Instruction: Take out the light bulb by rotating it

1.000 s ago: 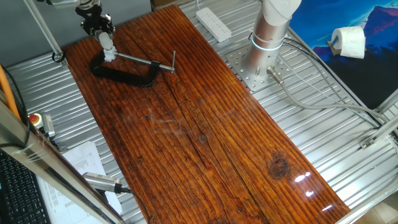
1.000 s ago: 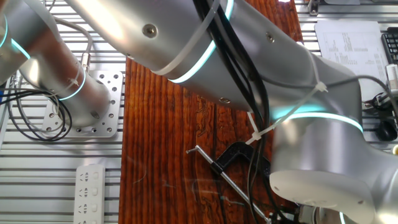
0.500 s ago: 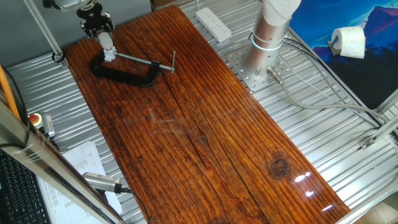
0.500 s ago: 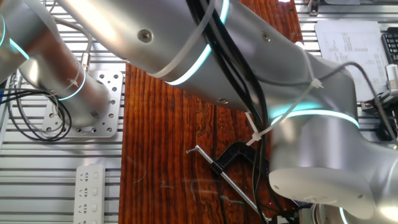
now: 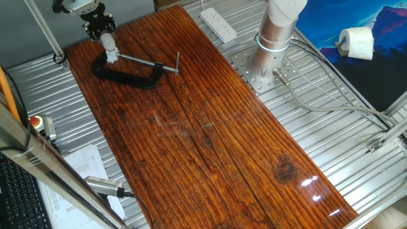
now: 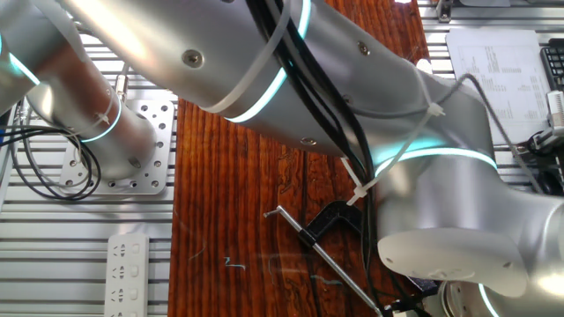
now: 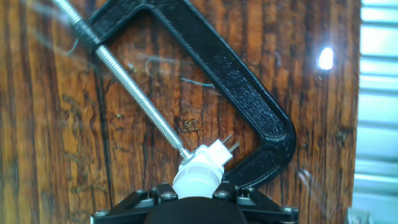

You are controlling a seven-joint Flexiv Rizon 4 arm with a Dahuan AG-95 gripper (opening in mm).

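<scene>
The white rounded light bulb [image 7: 196, 178] sits in a small white socket with two metal pins [image 7: 217, 151]. The socket is pinched between the steel screw bar [image 7: 134, 90] and the far jaw of the black C-clamp [image 7: 249, 106], which lies flat on the wooden table. My gripper [image 7: 194, 194] comes from above, with one finger on each side of the bulb, shut on it. In one fixed view the gripper [image 5: 105, 38] stands over the bulb [image 5: 110, 48] at the clamp's left end [image 5: 127, 73]. In the other fixed view the arm hides the bulb and gripper; only the clamp [image 6: 330, 220] shows.
The clamp's bar ends in a T-handle [image 5: 177, 62] pointing right. A white power strip [image 5: 218, 23] and the arm's base [image 5: 270, 51] stand at the table's far right edge. A paper roll [image 5: 356, 43] lies further right. Papers and a red button [image 5: 36, 121] are on the left.
The wrist has turned a little around the bulb, and the arm links have shifted in the other fixed view. The clamp has not moved.
</scene>
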